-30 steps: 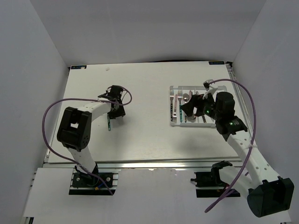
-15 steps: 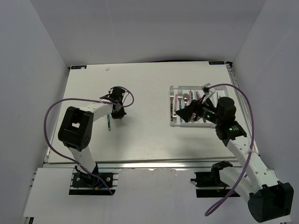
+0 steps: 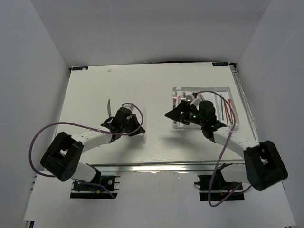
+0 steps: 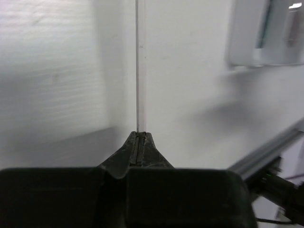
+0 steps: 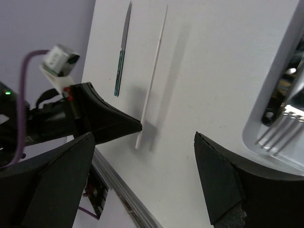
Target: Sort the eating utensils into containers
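Left end effector (image 4: 137, 135) newly around chopstick (image 4: 138, 66)

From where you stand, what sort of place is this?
Probably a robot test cell, not a kitchen: a white table boxed in by plain walls, left arm and right arm bolted at its near edge, a cutlery tray set out.

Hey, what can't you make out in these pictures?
Top view: the right arm hides the left part of the tray.
Left wrist view: the far end of the white stick is cut off by the top edge.
Right wrist view: the fork is cut off by the right edge; only tines show.
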